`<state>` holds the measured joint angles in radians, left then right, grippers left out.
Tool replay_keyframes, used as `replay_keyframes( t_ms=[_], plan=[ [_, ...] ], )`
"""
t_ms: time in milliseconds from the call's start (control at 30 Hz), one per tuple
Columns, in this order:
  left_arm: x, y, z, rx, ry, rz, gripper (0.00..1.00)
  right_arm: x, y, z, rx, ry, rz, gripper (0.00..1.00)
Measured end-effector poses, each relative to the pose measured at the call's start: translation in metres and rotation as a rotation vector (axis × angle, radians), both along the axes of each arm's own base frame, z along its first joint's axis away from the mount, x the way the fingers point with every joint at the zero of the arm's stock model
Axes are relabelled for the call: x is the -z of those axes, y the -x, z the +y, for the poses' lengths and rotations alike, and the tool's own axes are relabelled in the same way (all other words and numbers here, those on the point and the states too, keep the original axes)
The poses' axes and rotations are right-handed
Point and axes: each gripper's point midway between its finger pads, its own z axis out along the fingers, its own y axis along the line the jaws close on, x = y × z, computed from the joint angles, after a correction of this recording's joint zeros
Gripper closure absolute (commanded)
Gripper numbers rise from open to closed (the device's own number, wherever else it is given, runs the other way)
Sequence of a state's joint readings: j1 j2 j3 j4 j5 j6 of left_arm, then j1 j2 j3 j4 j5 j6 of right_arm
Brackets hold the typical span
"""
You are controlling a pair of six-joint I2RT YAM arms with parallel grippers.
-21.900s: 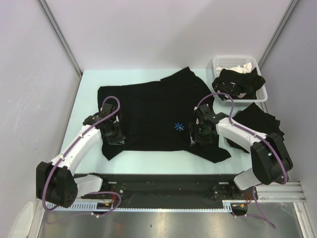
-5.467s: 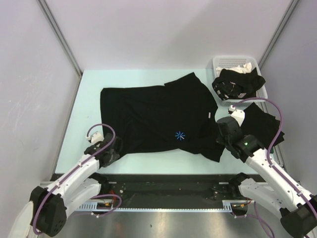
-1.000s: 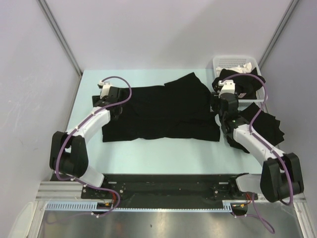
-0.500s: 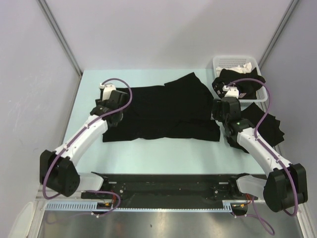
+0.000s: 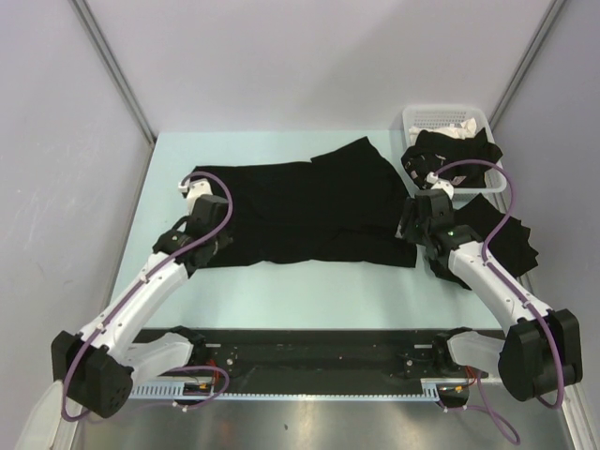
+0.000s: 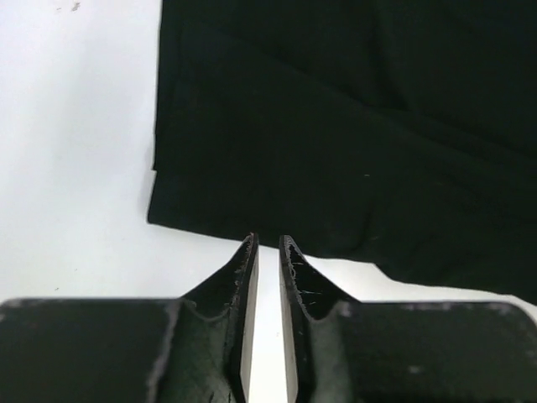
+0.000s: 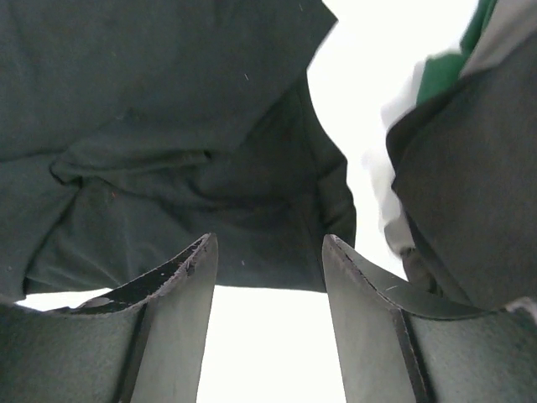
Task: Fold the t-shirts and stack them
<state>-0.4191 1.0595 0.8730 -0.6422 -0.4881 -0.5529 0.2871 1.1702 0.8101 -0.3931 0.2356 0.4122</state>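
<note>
Squarely across the middle of the worktop (image 5: 281,300) lies a black t-shirt (image 5: 309,211), flattened into a wide rectangle with its long sides running along the worktop's near and far edges. One sleeve (image 5: 354,157) sticks out from its far side, toward the far right corner. At the shirt's left end the wrist view shows two layers, one edge stepped slightly in from the other. Near the shirt's near right corner the cloth is rumpled into soft creases.

The left gripper (image 6: 267,243) hangs over the shirt's near left corner. Its fingers are drawn in to a thin slit with nothing between them, and their tips sit right at the near hem, where bare worktop begins.

The right gripper (image 7: 267,243) hovers at the shirt's near right corner with its fingers well apart and empty, showing only hem and worktop between them.

A second black shirt (image 5: 497,234) lies by the right edge, just beyond the right arm. In the far right corner stands a white basket (image 5: 448,116), and a heap of black shirts (image 5: 459,155) spills over its near rim.
</note>
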Motion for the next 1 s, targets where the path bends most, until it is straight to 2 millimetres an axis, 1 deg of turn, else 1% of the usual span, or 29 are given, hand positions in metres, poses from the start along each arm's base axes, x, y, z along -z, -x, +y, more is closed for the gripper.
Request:
replay_keyframes(
  t_ms=[100,333,533,833,933,1000],
  plan=[
    [-0.003,-0.001,-0.007,0.019,0.038,-0.014,0.73,0.006,0.008,0.001,0.011,-0.008,0.039,0.41],
    [0.005,0.000,-0.020,0.061,0.092,0.017,0.69,0.020,0.027,-0.002,0.041,0.005,0.127,0.41],
    [0.006,0.002,-0.030,0.090,0.131,0.027,0.68,0.041,0.039,-0.004,0.069,0.054,0.220,0.42],
    [0.004,0.004,-0.031,0.099,0.135,0.028,0.68,0.070,0.052,-0.006,0.088,0.125,0.306,0.41],
    [0.003,0.005,-0.031,0.100,0.135,0.030,0.68,0.075,0.055,-0.008,0.092,0.144,0.323,0.41],
    [0.001,0.005,-0.031,0.100,0.135,0.029,0.68,0.077,0.055,-0.011,0.099,0.159,0.327,0.43]
  ],
)
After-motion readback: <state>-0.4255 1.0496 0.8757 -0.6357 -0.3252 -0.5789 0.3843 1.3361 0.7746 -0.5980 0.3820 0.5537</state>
